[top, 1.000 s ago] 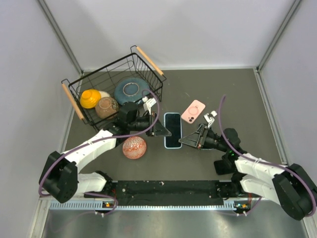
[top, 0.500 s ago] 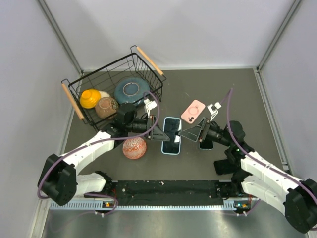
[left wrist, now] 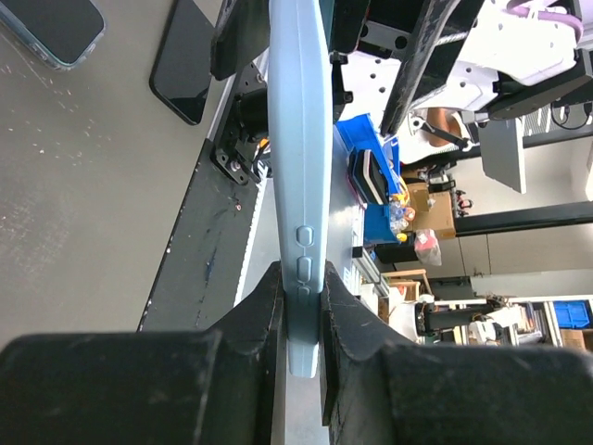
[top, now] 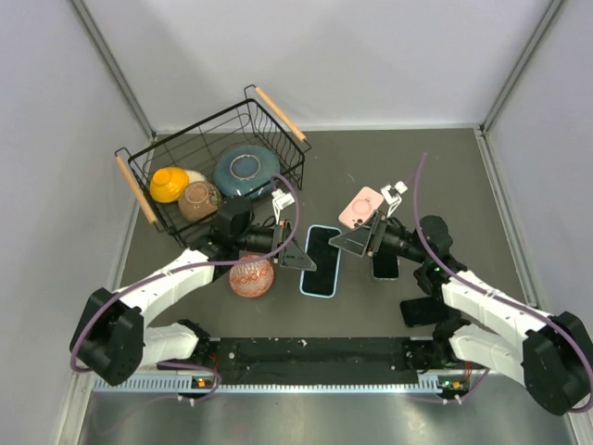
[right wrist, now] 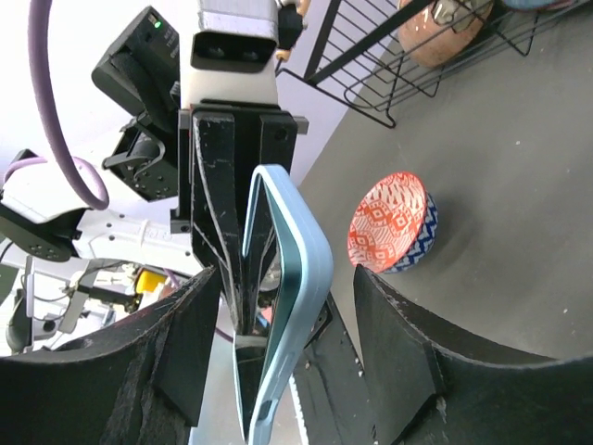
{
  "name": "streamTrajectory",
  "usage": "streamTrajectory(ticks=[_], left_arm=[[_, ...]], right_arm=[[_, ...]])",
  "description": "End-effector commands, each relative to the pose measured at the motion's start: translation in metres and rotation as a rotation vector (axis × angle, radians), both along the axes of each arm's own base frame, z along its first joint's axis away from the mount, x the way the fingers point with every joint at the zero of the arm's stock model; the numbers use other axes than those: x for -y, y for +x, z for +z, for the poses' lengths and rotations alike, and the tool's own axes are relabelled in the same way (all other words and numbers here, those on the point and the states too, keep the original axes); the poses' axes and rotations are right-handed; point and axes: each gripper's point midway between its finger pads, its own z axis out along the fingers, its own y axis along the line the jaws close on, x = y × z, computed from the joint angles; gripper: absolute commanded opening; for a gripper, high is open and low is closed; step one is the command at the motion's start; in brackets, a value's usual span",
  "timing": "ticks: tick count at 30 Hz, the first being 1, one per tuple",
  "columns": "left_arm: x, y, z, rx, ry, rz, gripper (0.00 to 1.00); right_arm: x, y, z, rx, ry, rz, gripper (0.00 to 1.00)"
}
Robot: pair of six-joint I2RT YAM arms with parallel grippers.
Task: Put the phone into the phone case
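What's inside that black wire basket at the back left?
The wire basket holds a yellow bowl, a brown bowl and a blue-grey bowl. A pale bowl peeks out between them, mostly hidden. The left arm covers the basket's near corner.

Bolted to the black base bar [top: 315, 350], the left arm [top: 167, 283] and right arm [top: 482, 301] have smooth white shells and round black joints. A thin purple cable [top: 414, 209] loops along each one. Far from the bar, the left gripper [top: 306, 260] and right gripper [top: 341, 243] are black, each with a small white block.
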Motion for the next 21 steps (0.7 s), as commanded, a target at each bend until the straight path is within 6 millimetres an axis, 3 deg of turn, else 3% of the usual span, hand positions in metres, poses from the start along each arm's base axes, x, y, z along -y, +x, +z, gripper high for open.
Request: streamTrajectory(ticks=[1, 4, 5, 7, 8, 11, 16, 21], left_arm=[[0.000, -0.001, 0.012, 0.084, -0.045, -0.029, 0.00], [0.001, 0.003, 0.003, 0.065, -0.003, -0.002, 0.00], [0.000, 0.003, -0.004, 0.033, 0.026, 0.008, 0.00], [0.000, 0.010, -0.010, 0.045, 0.065, 0.041, 0.00], [-0.001, 0.013, -0.013, 0.047, 0.085, 0.055, 0.00], [-0.004, 0.022, -0.032, 0.022, 0.194, 0.103, 0.00], [-0.003, 0.028, -0.034, 0.026, 0.209, 0.123, 0.00], [0.001, 0.031, -0.026, 0.038, 0.198, 0.123, 0.00]], right_arm=[[-0.003, 0.009, 0.038, 0.114, 0.073, 0.004, 0.58], [-0.003, 0.014, 0.044, 0.121, 0.075, 0.004, 0.46], [-0.003, 0.014, 0.045, 0.125, 0.076, 0.002, 0.29], [-0.002, 0.014, 0.050, 0.137, 0.082, -0.004, 0.13], [-0.001, 0.015, 0.050, 0.141, 0.075, -0.011, 0.01], [-0.001, 0.018, 0.049, 0.153, 0.028, -0.021, 0.00], [0.002, 0.023, 0.047, 0.146, -0.035, -0.053, 0.00], [0.002, 0.019, 0.034, 0.093, -0.041, -0.040, 0.29]])
